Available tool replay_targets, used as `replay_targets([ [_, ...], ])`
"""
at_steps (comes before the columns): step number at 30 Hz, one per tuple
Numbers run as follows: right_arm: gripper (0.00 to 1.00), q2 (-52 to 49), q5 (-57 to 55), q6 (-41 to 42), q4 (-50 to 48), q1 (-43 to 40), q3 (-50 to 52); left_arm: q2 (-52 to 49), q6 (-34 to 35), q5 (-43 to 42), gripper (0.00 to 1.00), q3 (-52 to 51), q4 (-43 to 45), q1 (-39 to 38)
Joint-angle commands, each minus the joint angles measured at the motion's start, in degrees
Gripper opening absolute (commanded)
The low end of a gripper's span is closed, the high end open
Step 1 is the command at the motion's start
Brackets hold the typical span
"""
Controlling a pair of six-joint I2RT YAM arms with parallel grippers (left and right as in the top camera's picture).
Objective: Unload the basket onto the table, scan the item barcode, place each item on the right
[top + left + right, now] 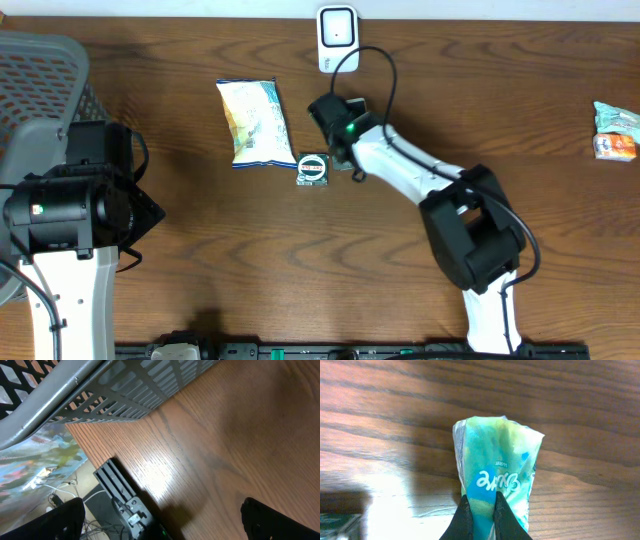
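The single teal packet lies on the wooden table, its long axis running straight away from the right gripper, whose fingers pinch its near end tight. One chip bag and one scanner sit nearby. The left gripper gapes wide and holds nothing.

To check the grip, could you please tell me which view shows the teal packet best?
The right wrist view: the packet fills mid-frame, label visible, pinched by the shut right gripper. Overhead shows it mostly hidden by the right gripper. The left wrist view misses it.
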State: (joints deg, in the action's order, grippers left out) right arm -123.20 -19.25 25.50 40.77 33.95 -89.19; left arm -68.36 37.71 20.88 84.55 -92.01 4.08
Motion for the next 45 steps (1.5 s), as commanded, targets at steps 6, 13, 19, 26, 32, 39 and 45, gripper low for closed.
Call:
replay_targets([
  [6,0.01,7.5,41.9,-6.8,-0.7,-9.6,-4.1,0.2,0.7,0.2,0.97,0.0,-0.3,0.2],
  [13,0.01,5.8,71.5,-8.9,-1.3,-16.7,-0.6,0.2,0.7,0.2,0.97,0.0,-0.3,0.2],
  [19,0.01,4.9,76.8,-7.6,-8.3,-19.3,9.2,0.2,0.7,0.2,0.98,0.0,-0.3,0.2],
  [26,0.01,4.9,73.7,-1.7,-16.1,-25.2,17.3,0.2,0.7,0.2,0.98,0.0,-0.3,0.2],
  [32,0.15,4.9,61.9,-2.0,-11.6,-29.1,18.4,0.2,0.7,0.2,0.98,0.0,-0.3,0.2],
  [39,0.29,5.0,60.8,-2.0,-7.4,-32.7,15.8,0.2,0.7,0.2,0.98,0.0,-0.3,0.2],
  [45,0.32,5.5,60.8,-5.6,-2.8,-32.7,11.6,0.2,0.7,0.2,0.98,0.0,-0.3,0.2],
])
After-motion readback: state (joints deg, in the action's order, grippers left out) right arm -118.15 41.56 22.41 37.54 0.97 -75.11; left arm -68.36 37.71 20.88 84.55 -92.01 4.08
